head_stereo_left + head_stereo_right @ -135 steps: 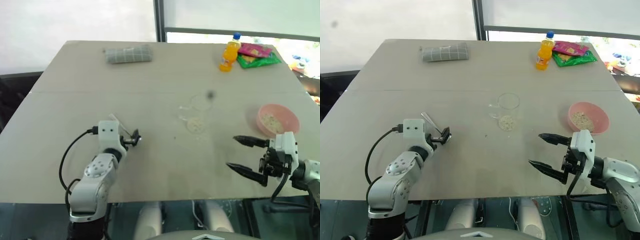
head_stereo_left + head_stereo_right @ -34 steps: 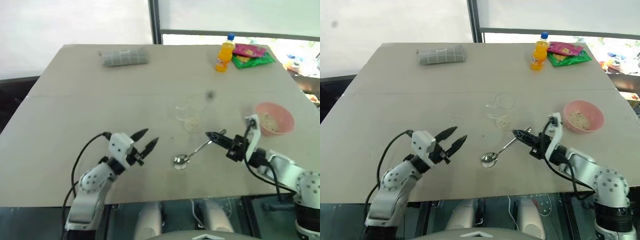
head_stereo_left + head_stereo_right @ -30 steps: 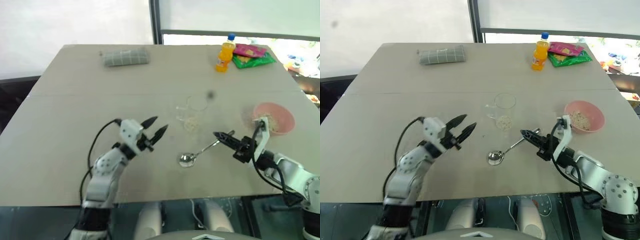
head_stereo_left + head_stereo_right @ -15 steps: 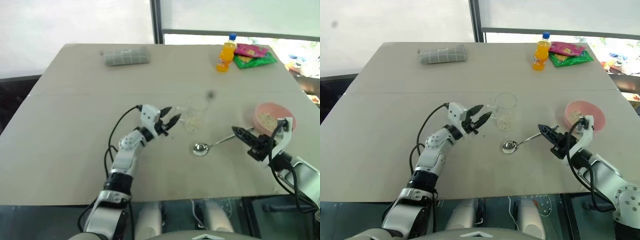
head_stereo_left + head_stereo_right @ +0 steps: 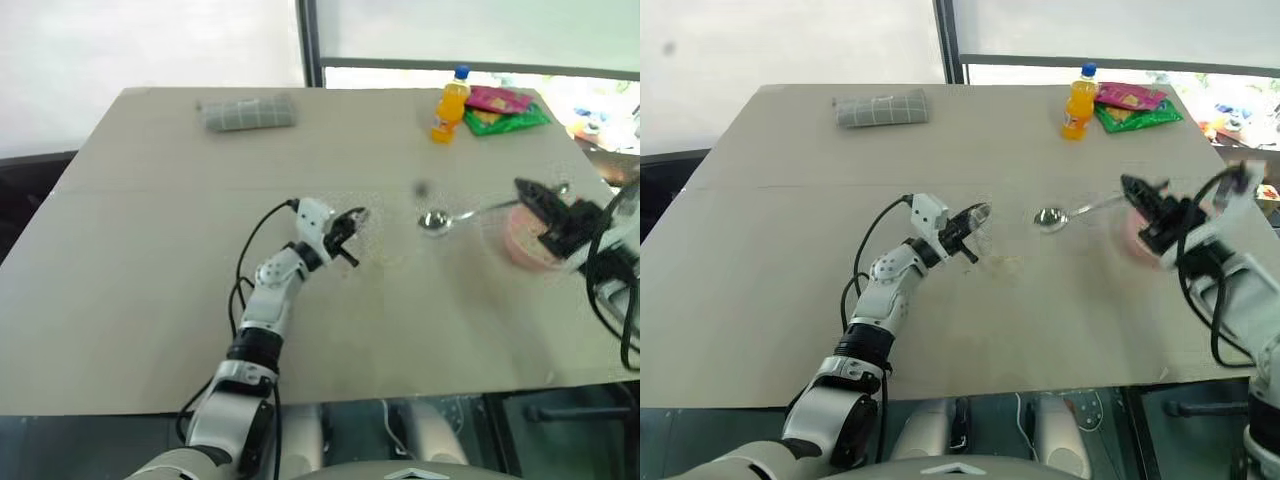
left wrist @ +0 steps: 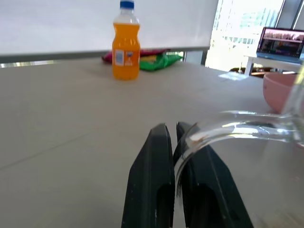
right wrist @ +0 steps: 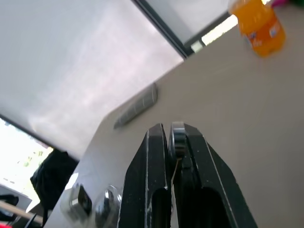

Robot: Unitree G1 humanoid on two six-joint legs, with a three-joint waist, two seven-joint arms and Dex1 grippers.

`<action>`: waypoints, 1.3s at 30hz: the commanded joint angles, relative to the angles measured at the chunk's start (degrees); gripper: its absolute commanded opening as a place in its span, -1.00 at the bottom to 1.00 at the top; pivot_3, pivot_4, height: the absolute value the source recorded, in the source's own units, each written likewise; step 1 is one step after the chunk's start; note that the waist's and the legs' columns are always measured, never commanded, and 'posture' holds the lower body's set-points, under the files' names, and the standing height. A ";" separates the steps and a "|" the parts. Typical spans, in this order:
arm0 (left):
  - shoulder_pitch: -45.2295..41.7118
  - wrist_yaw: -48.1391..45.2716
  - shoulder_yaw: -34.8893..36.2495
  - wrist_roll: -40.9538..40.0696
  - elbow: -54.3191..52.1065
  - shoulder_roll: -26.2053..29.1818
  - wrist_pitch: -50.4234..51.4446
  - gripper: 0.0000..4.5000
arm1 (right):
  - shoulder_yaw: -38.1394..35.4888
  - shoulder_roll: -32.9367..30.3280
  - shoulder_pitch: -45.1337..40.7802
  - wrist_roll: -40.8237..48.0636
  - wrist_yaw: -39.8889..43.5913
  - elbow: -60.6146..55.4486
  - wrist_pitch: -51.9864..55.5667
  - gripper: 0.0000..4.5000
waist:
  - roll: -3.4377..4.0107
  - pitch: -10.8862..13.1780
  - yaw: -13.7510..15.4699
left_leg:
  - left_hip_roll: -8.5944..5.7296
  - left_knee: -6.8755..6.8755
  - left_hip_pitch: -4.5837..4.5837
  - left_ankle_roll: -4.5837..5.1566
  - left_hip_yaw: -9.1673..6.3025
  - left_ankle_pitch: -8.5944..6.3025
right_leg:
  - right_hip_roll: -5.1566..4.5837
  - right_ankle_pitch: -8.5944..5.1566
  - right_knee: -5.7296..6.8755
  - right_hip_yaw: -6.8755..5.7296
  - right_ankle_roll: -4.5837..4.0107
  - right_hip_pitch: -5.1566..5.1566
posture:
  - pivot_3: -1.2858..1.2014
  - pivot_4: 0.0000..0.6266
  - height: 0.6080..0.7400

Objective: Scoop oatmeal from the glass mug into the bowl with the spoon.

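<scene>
Spoon [image 5: 447, 216] lifted off beige table [image 5: 150, 250], orange bottle [image 5: 449, 104] beside window [image 5: 480, 35]

We're in an office or lab-like room, not a kitchen. A big plain beige table [image 5: 790, 300] stands against large windows with white blinds [image 5: 790, 40] and a dark frame [image 5: 948, 45]. An open laptop [image 6: 284, 42] sits on a side desk by the bright glazing. At the table's far edge: a juice bottle [image 5: 1077, 101], snack packets [image 5: 1135, 108], a folded cloth [image 5: 880, 107].
</scene>
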 commanded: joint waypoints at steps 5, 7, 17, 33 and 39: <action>-0.76 0.85 -0.20 1.25 -0.15 -0.31 -1.56 -0.98 | 2.48 -4.58 -12.30 -0.62 0.52 1.62 1.29 -1.00 | 0.01 0.00 0.22 | 0.02 -0.01 -0.04 0.00 0.01 0.00 | 0.00 0.00 -0.01 -0.01 0.00 -0.01 | 0.03 -0.52 1.00; -0.78 1.07 -0.21 1.46 -0.36 -0.23 -1.57 -0.98 | 4.10 -5.60 -13.95 -1.49 1.61 1.02 2.78 -1.00 | 0.01 0.00 0.17 | 0.03 -0.01 -0.04 0.00 0.04 0.00 | -0.01 0.00 -0.01 0.01 0.00 -0.02 | 0.03 -0.52 1.00; -6.11 1.65 -1.47 4.48 -1.88 0.99 -1.30 -0.98 | 13.79 -9.70 -19.81 -13.56 12.34 0.03 10.10 -1.00 | -0.01 0.01 0.35 | 0.05 0.00 -0.11 0.00 -0.01 0.00 | -0.03 0.00 -0.02 -0.06 -0.01 -0.03 | 0.03 -0.52 1.00; -13.70 -1.62 -4.20 6.74 2.29 2.21 -1.95 -0.98 | 28.17 -5.16 -21.39 -44.05 26.83 2.51 13.11 -1.00 | 0.02 0.03 0.54 | 0.08 0.49 -0.96 -0.25 0.05 0.15 | 0.00 0.01 0.04 -0.36 0.01 -0.58 | 0.03 -0.52 1.00; -15.52 -2.02 -4.46 6.87 4.29 1.11 -3.60 -0.98 | 28.98 -2.78 -19.27 -48.92 29.84 0.85 13.43 -1.00 | 0.01 0.05 1.36 | 0.06 0.63 -1.02 -0.03 0.07 0.01 | -0.02 0.01 0.05 -0.37 0.02 -0.58 | 0.03 -0.52 1.00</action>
